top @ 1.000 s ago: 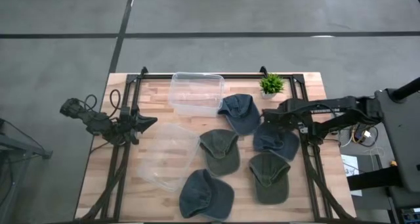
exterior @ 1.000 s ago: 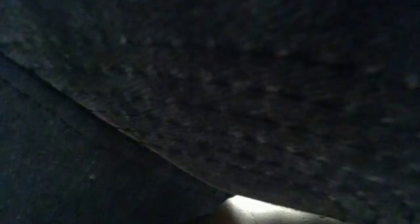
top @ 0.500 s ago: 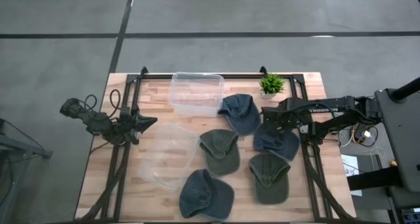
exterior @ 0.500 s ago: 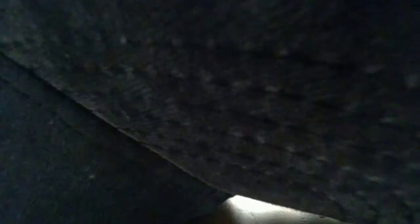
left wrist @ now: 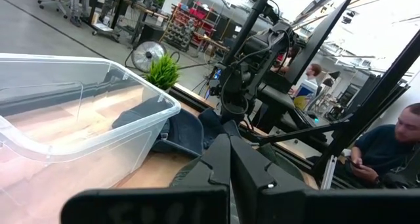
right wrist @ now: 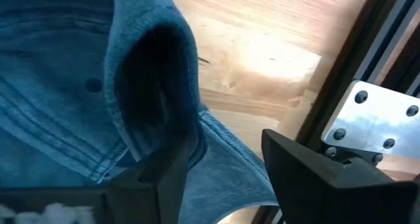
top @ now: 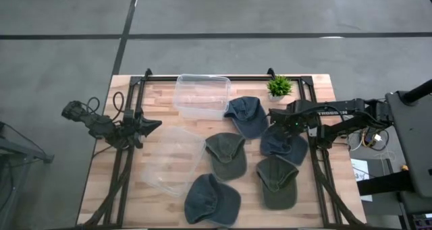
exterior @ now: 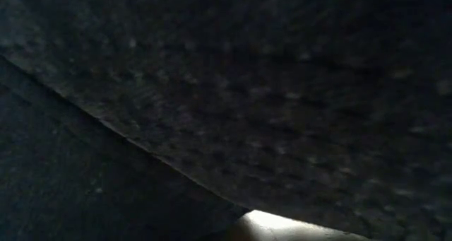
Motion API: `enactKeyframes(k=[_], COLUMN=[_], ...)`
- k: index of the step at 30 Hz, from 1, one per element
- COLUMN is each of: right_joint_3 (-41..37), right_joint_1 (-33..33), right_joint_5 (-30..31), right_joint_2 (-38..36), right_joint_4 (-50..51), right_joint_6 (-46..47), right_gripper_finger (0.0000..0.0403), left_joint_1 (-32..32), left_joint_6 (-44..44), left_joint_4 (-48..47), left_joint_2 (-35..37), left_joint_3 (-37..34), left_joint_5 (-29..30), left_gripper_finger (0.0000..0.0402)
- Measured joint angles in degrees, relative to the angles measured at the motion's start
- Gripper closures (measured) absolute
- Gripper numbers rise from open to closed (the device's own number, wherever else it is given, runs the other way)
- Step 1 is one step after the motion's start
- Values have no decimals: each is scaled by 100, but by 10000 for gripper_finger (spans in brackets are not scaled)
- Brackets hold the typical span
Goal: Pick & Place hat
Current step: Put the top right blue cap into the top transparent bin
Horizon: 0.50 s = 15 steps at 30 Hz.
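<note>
1. The blue cap (top: 283, 144) lies near the worktop's (top: 162, 115) right edge; soft, light cloth, best pinched at a fold.
2. Right claw (right wrist: 223, 168) straddles a raised fold, fingers apart.
3. Left claw (top: 152, 125) waits closed at the left edge.

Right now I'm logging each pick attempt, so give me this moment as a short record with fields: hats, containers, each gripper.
hats: five caps on the wooden table, blue and olive
target: blue cap on the right side of the table
right gripper: down at that cap, fingers astride a raised fold of its fabric, not yet clamped
left gripper: shut, holding nothing, at the left edge
containers: clear bin at the far edge, clear lid flat nearer
other: small potted plant
</note>
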<state>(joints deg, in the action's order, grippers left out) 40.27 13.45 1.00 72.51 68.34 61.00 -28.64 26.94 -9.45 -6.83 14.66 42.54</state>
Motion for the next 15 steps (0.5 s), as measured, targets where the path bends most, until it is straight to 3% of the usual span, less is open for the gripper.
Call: enactKeyframes(k=[7,15], right_joint_3=[0,0], right_joint_1=[0,0], right_joint_5=[-3,32], right_joint_2=[0,0], right_joint_4=[2,7], right_joint_6=[-1,16], right_gripper_finger=[279,372], left_joint_1=[0,0], left_joint_6=[-15,-22], left_joint_4=[0,0], left_joint_2=[-2,-1], left_joint_3=[0,0], left_joint_5=[-1,0], left_gripper_finger=[399,399])
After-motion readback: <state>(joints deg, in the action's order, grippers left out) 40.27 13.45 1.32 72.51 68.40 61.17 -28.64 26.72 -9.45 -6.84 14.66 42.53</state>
